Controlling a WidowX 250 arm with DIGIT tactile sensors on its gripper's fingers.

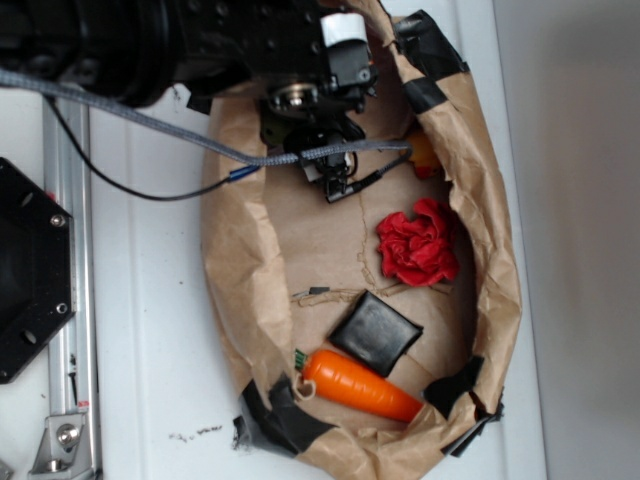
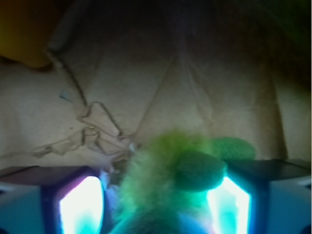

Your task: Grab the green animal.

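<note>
The green animal (image 2: 165,170), a fuzzy lime-green plush, fills the space between my gripper's fingers in the wrist view. The right finger (image 2: 233,200) presses against its rounded dark green part. The left finger (image 2: 80,204) stands close to its fur with a thin bluish strip between. My gripper (image 2: 156,183) is shut on the plush over the brown paper. In the exterior view the gripper (image 1: 335,182) hangs over the upper part of the paper nest, and the arm hides the plush.
A crumpled brown paper nest (image 1: 240,250) with raised, black-taped walls holds a red cloth flower (image 1: 418,243), a black square pad (image 1: 376,333) and an orange carrot (image 1: 360,385). A yellow toy (image 1: 423,155) sits by the right wall. A cable (image 1: 150,125) crosses the nest.
</note>
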